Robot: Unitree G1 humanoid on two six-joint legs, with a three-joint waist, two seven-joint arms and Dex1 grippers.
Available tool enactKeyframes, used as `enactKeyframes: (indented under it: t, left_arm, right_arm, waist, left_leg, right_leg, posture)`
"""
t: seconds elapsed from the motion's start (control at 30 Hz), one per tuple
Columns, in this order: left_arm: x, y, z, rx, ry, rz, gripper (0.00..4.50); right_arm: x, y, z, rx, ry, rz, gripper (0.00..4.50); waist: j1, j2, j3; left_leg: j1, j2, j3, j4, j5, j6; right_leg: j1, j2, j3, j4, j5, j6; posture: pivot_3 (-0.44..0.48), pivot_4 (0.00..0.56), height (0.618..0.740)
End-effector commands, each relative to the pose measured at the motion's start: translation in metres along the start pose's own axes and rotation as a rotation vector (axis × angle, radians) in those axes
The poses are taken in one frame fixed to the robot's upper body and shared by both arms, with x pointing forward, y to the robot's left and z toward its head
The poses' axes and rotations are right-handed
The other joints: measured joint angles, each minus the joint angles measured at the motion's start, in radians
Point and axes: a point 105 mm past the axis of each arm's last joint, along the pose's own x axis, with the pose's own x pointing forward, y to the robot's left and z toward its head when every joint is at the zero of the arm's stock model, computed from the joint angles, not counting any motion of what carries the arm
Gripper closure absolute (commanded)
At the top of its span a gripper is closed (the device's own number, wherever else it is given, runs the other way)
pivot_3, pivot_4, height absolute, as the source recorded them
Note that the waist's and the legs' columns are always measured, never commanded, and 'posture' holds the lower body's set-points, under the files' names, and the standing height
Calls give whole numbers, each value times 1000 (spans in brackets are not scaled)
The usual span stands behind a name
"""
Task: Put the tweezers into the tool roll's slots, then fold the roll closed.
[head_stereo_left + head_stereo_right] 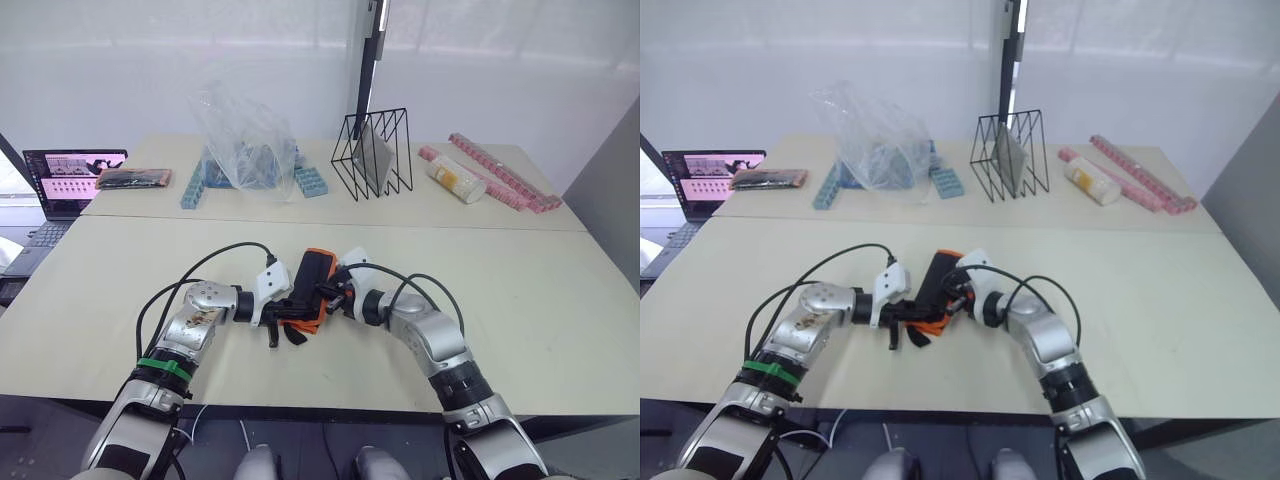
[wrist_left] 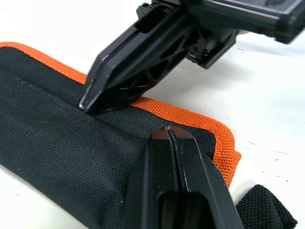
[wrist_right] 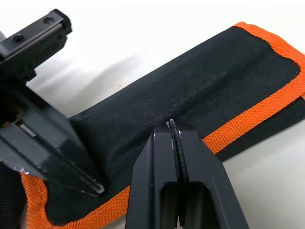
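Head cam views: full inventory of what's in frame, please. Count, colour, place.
tool roll: 1, black with orange trim, folded, near table centre between the two grippers
strap: 1, black, at the roll's near end
near table: 1, beige, under the roll
far table: 1, beige, behind the near one
laptop: 1, dark, screen lit, far left
flat packet: 1, dark with orange-red ends, far table left
plastic bag: 1, clear, far table, over blue pieces
wire rack: 1, black, far table centre
bottle: 1, clear, lying on far table right
pink strips: several, far table right
left gripper: 1, black, shut, tips on the roll
right gripper: 1, black, shut, tips on the roll
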Motion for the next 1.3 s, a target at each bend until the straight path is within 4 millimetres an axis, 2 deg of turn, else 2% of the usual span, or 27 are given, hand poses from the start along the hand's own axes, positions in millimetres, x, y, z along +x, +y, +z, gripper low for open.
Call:
enactKeyframes:
  t: [0.03, 0.27, 0.57, 0.67, 0.87, 1.13, 1.17, 1.23, 1.3]
  left_arm:
    - [-1, -11, -22, -52, 80, -36, 4472]
    - [-5, -13, -23, -55, 86, -34, 4472]
    - [-8, -16, -25, -55, 94, -31, 4472]
    - [-9, -15, -25, -55, 96, -27, 4472]
    - [-10, -14, -25, -51, 97, -10, 4472]
    - [-11, -13, -24, -51, 95, -8, 4472]
    - [-10, -13, -24, -50, 95, -9, 4472]
    - [-10, -13, -23, -49, 93, -10, 4472]
    - [-12, -12, -21, -44, 86, -3, 4472]
  right_arm:
    - [-2, -31, -42, 66, 147, -131, 4500]
    - [9, -45, -41, 88, 159, -186, 4500]
    - [18, -63, -36, 104, 157, -252, 4500]
    - [21, -61, -32, 99, 133, -233, 4500]
    - [22, -45, -15, 48, 35, -143, 4500]
    - [19, -36, -9, 44, 5, -152, 4500]
    - [19, -34, -8, 44, -3, -144, 4500]
    - [19, -28, -4, 34, -16, -124, 4500]
    - [17, -23, 2, 20, -41, -103, 4500]
  waist:
    - [-3, 0, -1]
    - [-20, 1, -2]
    - [-20, 2, -2]
    - [-19, 2, -2]
    - [-20, 3, -2]
    - [-12, 1, -3]
    - [-6, 1, -3]
    - [0, 1, -7]
    - [0, 1, -7]
  left_leg:
    - [1, 0, 0, 0, 0, 0]
    - [13, 1, -3, -2, 0, 0]
    - [11, 1, -4, -4, 0, 0]
    - [11, 1, -5, -4, 0, 0]
    - [8, 0, -6, -5, 0, 0]
    - [6, -1, -7, -9, 0, 0]
    - [9, 8, 10, -10, -2, -3]
    - [6, 16, 38, -12, -3, -4]
    - [2, 12, 32, -12, -3, -3]
  right_leg:
    - [1, 1, 1, 0, 0, 0]
    - [14, 3, 1, -5, 0, 0]
    - [14, 4, 2, -7, 0, 0]
    - [14, 4, 2, -8, 0, 0]
    - [13, 4, 2, -9, 0, 0]
    - [9, 4, 4, -9, 0, -1]
    - [-7, 4, 10, -8, 1, -2]
    - [-17, 9, 28, -5, 4, -6]
    - [-18, 10, 29, -6, 5, -3]
  posture:
    - [0, 150, 689]
    - [0, 150, 689]
    - [0, 150, 689]
    - [0, 150, 689]
    - [0, 150, 689]
    - [0, 150, 687]
    - [0, 150, 686]
    - [0, 150, 686]
    - [0, 150, 686]
